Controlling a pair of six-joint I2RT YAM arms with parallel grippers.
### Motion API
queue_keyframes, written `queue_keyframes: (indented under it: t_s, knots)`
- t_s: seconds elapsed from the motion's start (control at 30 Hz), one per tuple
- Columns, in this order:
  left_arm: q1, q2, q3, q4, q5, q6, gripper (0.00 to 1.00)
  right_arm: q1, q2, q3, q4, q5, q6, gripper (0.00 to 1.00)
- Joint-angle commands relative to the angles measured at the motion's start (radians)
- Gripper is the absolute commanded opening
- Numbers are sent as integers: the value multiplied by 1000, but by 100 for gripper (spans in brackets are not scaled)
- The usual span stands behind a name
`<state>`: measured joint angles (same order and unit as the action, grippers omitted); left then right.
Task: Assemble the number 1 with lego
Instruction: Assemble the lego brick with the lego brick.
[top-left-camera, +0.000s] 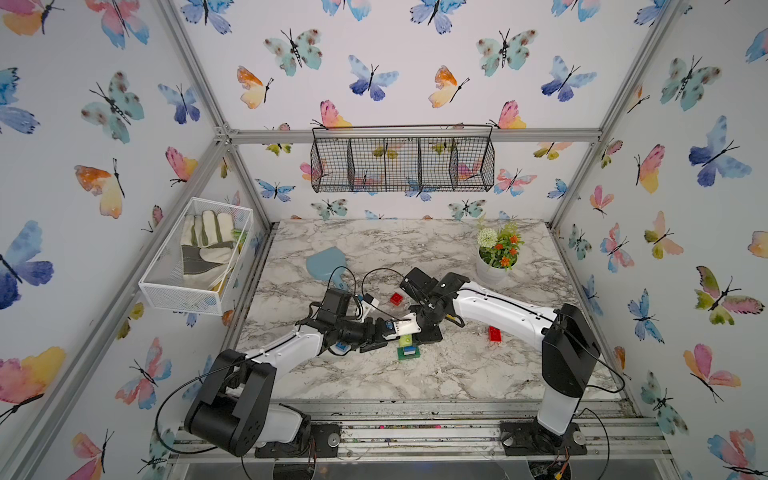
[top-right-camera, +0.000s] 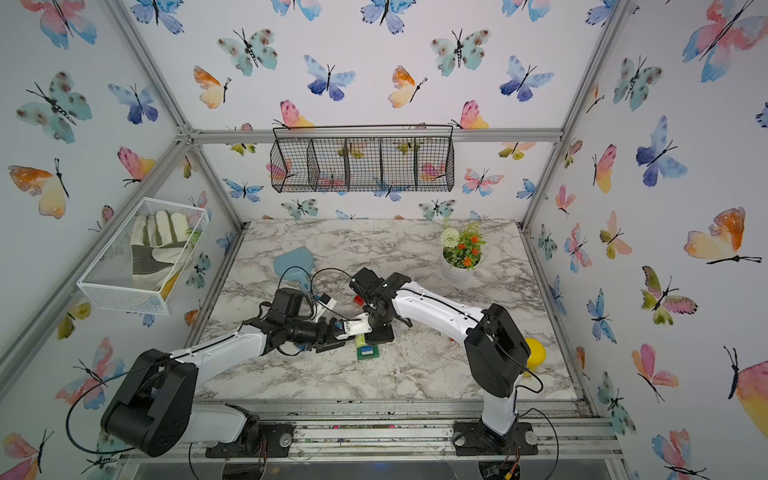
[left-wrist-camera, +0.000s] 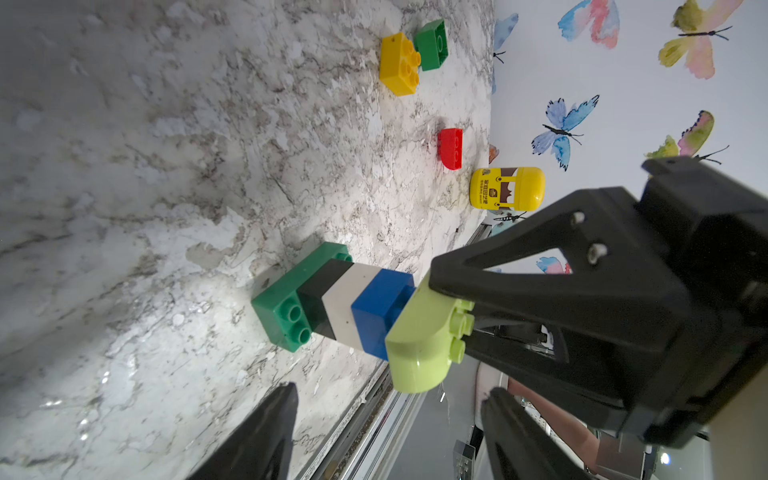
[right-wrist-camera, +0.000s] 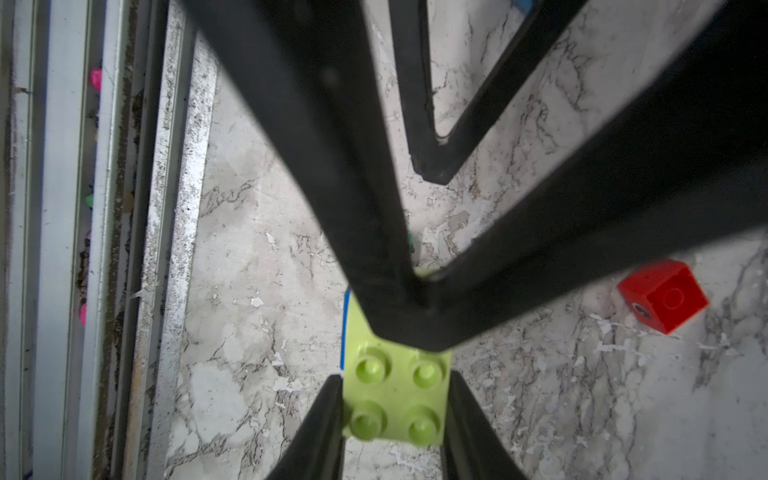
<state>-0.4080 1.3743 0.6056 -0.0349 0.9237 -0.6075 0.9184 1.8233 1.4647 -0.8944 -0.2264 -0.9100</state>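
Note:
A lego stack (top-left-camera: 408, 348) stands on the marble table (top-left-camera: 457, 374). In the left wrist view it runs from a green base (left-wrist-camera: 286, 299) through black (left-wrist-camera: 320, 291) and white bricks to a blue brick on top, with a lime brick held just off it. My right gripper (right-wrist-camera: 395, 415) reaches down from above and is shut on the lime brick (right-wrist-camera: 395, 395). My left gripper (left-wrist-camera: 388, 415) is open beside the stack on its left, with nothing between its fingers. Loose lego lies around: red (top-left-camera: 396, 298), red (top-left-camera: 494, 333), yellow (left-wrist-camera: 399, 64), green (left-wrist-camera: 432, 43).
A pale blue scoop (top-left-camera: 326, 262) lies at the back left and a flower pot (top-left-camera: 496, 266) at the back right. A yellow capsule toy (top-right-camera: 534, 353) sits by the right wall. A white wire basket (top-left-camera: 166, 291) holds a glove on the left wall, and a black one (top-left-camera: 402, 160) hangs at the back.

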Motion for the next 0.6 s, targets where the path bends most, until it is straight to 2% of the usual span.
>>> queue_keyframes:
  t_s: [0.0, 0.23, 0.4, 0.57]
  knots:
    - [-15, -7, -6, 57, 23, -19, 72, 20, -26, -18, 41, -81, -2, 2]
    - [3, -26, -31, 64, 6, -39, 68, 25, -27, -48, 63, -60, -7, 2]
    - [9, -46, -44, 72, 14, -41, 70, 25, -44, -65, 94, 8, -7, 2]
    - [26, -64, -70, 118, 37, -65, 72, 25, -72, -40, 89, -24, -6, 2]
